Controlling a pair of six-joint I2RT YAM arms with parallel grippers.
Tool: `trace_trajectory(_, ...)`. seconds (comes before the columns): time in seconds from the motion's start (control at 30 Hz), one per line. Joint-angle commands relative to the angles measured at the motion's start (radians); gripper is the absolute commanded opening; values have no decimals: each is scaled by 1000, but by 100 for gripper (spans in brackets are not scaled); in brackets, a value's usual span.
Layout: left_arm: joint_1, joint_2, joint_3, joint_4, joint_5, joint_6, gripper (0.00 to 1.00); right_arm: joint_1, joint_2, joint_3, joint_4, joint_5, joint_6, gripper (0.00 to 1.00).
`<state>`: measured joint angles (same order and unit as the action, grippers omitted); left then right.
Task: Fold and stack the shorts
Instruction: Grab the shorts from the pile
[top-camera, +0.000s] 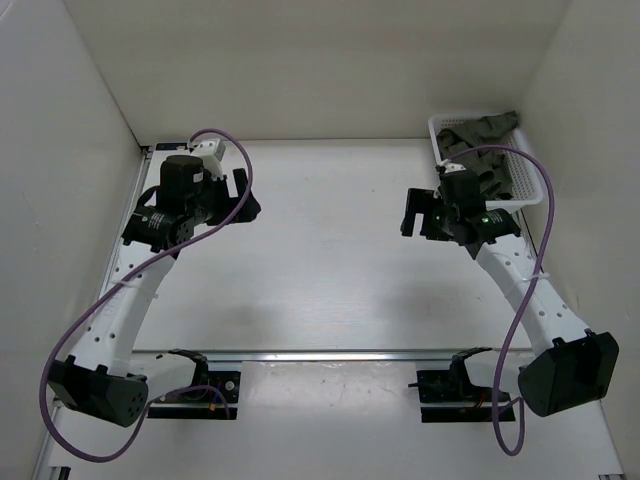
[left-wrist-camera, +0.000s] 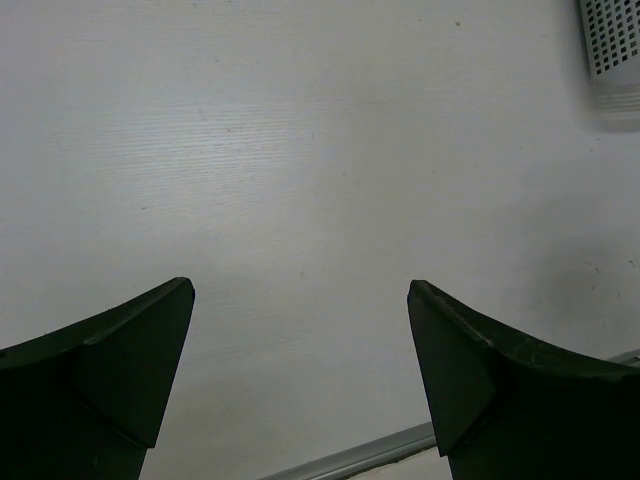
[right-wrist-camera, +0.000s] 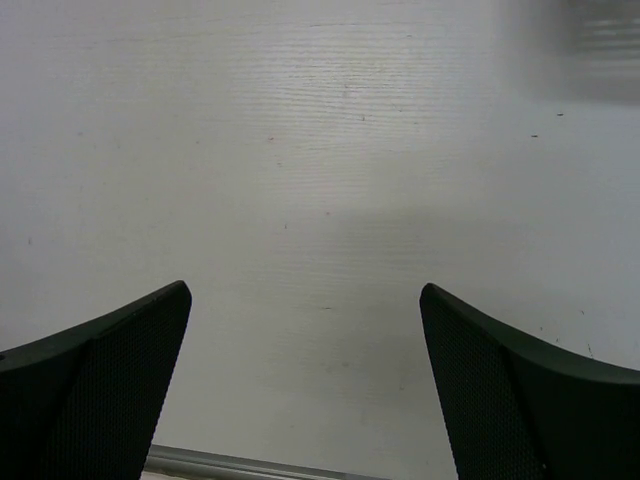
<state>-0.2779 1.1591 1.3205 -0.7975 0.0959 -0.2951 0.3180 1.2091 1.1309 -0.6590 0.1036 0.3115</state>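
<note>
The dark olive-green shorts lie bunched in a white basket at the back right of the table. My right gripper is open and empty, held above the bare table left of the basket. My left gripper is open and empty at the back left. In the left wrist view the gripper has its jaws wide apart over bare white tabletop. In the right wrist view the gripper likewise has its jaws wide apart over bare tabletop. The shorts show in neither wrist view.
White walls enclose the table at the back and both sides. A metal rail runs across the near edge between the arm bases. A corner of the basket shows at the top right of the left wrist view.
</note>
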Motion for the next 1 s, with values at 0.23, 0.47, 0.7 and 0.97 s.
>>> trace_trajectory(0.23,5,13,-4,17,1,-12,100,-68,33,81,-28,132,77,100)
trace_trajectory(0.47,5,59,14,17,-9,-32,100,-232,358,403,-80,200,135,100)
trace_trajectory(0.7,5,132,46,17,-27,-42,100,-333,752,838,-139,229,166,100)
trace_trajectory(0.97,5,241,75,17,-39,-62,100,-442,1167,1254,-163,179,184,99)
